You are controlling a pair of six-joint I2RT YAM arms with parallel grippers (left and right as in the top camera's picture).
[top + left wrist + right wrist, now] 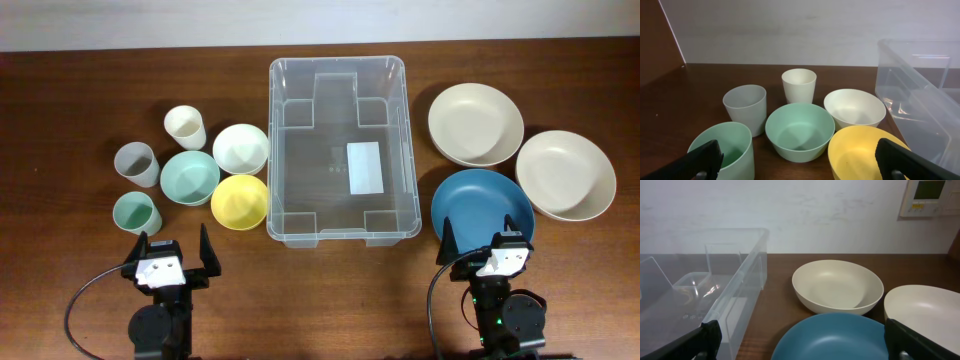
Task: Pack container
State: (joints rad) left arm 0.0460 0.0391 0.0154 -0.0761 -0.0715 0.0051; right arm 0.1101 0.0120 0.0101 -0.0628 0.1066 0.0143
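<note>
The overhead camera looks straight down on the table (pixel 60 100), with the container (pixel 338 150) mid-frame. Each wrist camera sits low and close at the near edge, facing the far wall (pixel 790 30), one left of the container, one right. All they share is the container and probably the wall.

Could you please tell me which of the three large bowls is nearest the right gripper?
The blue bowl; it lies directly before the right gripper, while the two cream bowls sit farther back.
</note>
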